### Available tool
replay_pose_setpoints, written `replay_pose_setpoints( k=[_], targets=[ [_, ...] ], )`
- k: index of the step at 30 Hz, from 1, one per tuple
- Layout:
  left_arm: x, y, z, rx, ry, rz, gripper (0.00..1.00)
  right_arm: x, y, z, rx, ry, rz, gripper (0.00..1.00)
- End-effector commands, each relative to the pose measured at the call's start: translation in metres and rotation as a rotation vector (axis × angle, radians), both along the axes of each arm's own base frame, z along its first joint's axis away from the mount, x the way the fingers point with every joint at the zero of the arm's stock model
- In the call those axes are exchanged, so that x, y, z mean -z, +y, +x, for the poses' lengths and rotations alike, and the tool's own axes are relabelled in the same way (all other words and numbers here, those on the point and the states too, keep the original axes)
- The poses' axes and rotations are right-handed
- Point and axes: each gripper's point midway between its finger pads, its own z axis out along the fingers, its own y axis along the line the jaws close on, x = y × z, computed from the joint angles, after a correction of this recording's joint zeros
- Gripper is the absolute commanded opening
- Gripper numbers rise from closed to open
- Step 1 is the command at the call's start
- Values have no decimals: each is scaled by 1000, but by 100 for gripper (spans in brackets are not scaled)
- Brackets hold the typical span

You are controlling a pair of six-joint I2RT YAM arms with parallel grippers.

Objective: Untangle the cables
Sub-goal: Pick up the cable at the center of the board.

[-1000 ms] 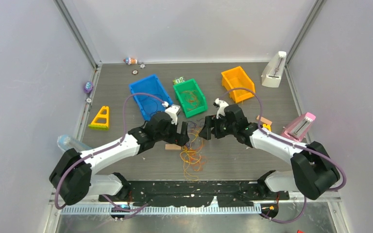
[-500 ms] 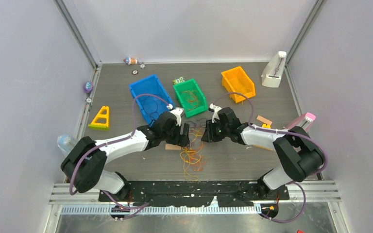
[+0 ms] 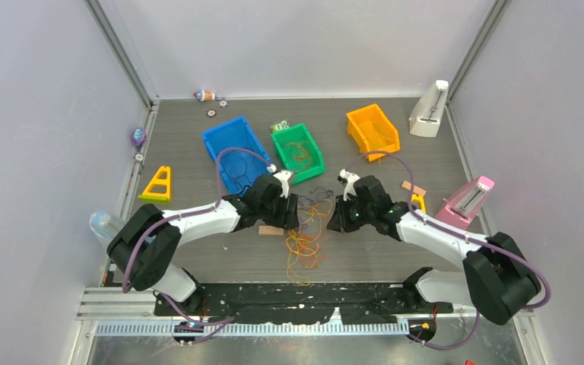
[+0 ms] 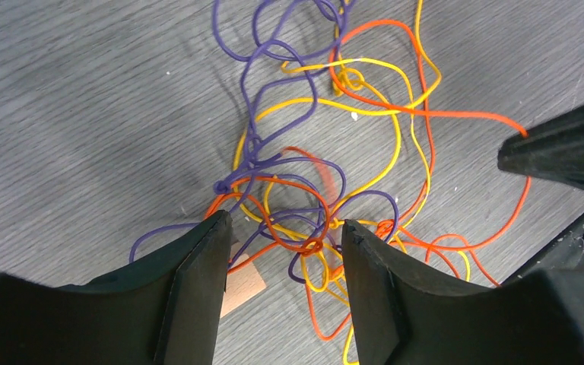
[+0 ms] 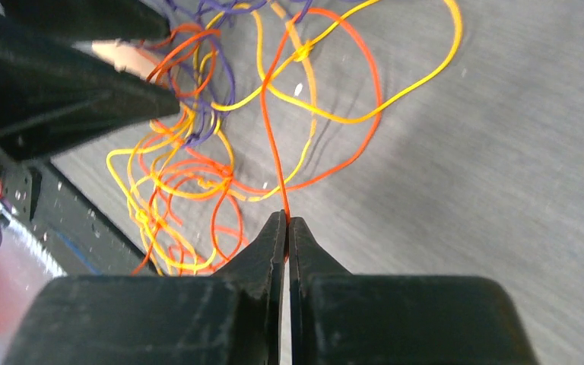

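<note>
Presently right pincer (image 5: 286, 220) is closed tight, tips pinching a single orange strand (image 5: 274, 152) that curves from the jaws into the heap. Left pincer (image 4: 281, 228) has its jaws apart, straddling the densest knot without clamping it; purple, orange and yellow loops lie between its two fingers. Cables (image 3: 304, 236) sit on the counter (image 3: 380, 258) between the two pincers, trailing toward the near edge. A small wooden block (image 4: 239, 285) lies partly under the heap, just beside the left finger. Handling, my judgement: thin, very light, limp wire with some spring. The loops hold their curve, so a pulled strand likely drags its neighbours rather than sliding free. Jacket looks smooth, probably slippery in a narrow pinch; not fragile. Best hold looks like a free outer loop or a loose end, away from the knot. Opposite pulls from both sides should open the crossings, while a grab at the knot itself would tighten it. Count: pincers, two. Strand colours in the heap, three: orange, yellow, purple. Number of separate strands cannot be told, too many crossings. Bins at the far side, three: blue bin (image 3: 207, 148), green bin (image 3: 318, 152), orange bin (image 3: 371, 131); the green one holds a small clump of orange wire. Wooden blocks, two.
</note>
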Motion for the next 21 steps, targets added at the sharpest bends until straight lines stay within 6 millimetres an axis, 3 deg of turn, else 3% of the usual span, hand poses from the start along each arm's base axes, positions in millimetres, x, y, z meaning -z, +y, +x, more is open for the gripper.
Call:
replay_pose_setpoints(
  k=[1,5,7,8,10,11,16,21],
  targets=[
    [-23,-20,10,36,-56,-84,55,-1,-6,-36,-81,66,19,7],
    [-26,-22,7,61,-58,-99,44,-14,-9,-43,-114,44,14,14],
    [-31,-29,5,86,-61,-134,26,-24,-14,-34,-84,-6,-18,37],
    [-32,-32,4,97,-63,-153,17,-30,-18,-24,-52,-43,-39,59],
    [-34,-34,1,102,-66,-174,3,-39,-23,-8,11,-102,-67,79],
    [-34,-34,0,104,-71,-182,0,-42,-25,-3,29,-119,-77,83],
    [-39,-37,-17,126,-60,-214,0,-59,-41,47,177,-175,-141,85],
    [-43,-44,-48,174,-60,-223,0,-61,-39,84,254,-145,-99,84]
  ],
)
